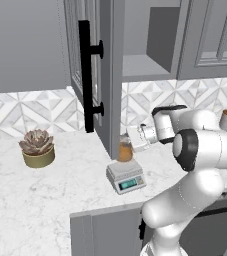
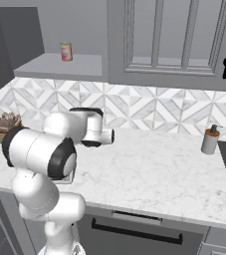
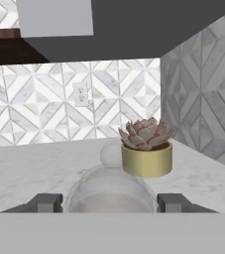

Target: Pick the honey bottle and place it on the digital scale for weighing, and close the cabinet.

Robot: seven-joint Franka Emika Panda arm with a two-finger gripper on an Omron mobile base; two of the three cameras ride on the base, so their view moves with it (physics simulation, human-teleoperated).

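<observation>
Our hand (image 3: pixel 104 203) has its fingers closed on either side of the honey bottle (image 1: pixel 125 150), squeezing it as far as we can tell, since it's still held above the digital scale (image 1: pixel 126 177) on the counter (image 1: pixel 45 200). The cabinet (image 1: pixel 92 75) door's hanging open just above, but we figure lowering the bottle onto the scale is next.

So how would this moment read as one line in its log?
amber ribbed honey bottle: in pincer, above light-grey digital scale | pincer: closed on bottle | glass-door cabinet: open
</observation>
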